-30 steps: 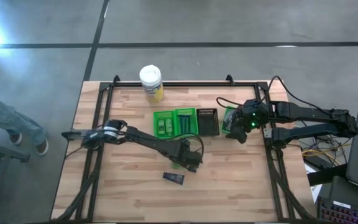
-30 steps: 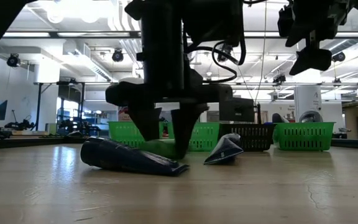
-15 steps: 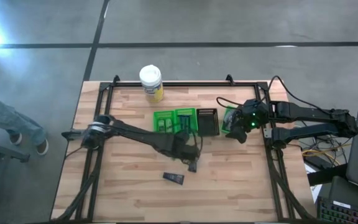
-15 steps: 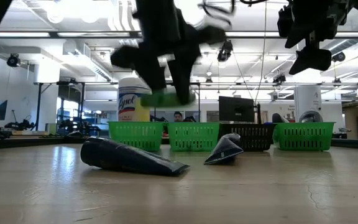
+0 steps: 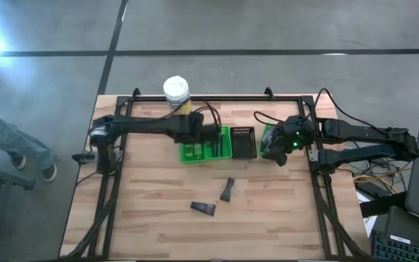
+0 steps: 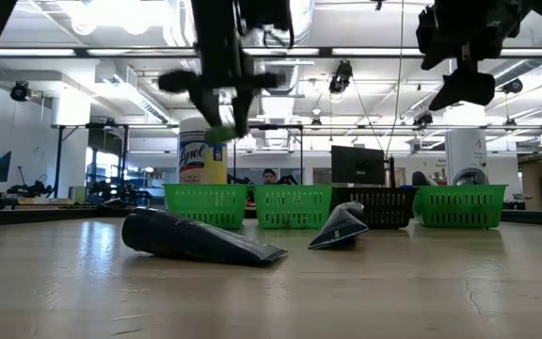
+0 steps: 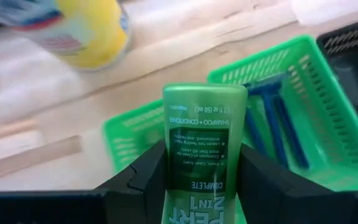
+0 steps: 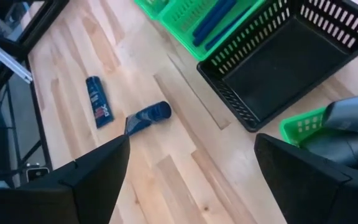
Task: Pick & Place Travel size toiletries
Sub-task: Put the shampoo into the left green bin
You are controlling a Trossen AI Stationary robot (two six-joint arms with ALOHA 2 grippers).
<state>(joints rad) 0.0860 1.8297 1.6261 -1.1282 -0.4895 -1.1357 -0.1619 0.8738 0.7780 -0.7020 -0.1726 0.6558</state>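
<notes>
While left gripper (image 7: pixel 194 186) grips one green bottle (image 7: pixel 202 149), two tubes (image 5: pixel 227 191) lie loose.

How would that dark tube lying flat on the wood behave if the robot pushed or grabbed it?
The dark tube would probably slide rather than roll, since one end tapers to a flat crimp. It looks soft-walled, so a pinch would likely dent it. It seems light for its size. The other dark tube nearby would likely act alike.

You can read "PERT 2IN1", "COMPLETE" and "SHAMPOO + CONDITIONER" on the bright green plastic bottle (image 7: pixel 204 155), seen upside down in the left wrist view. The yellow-labelled white-lidded jar (image 6: pixel 201 155) shows "Lysol" in the low view.
</notes>
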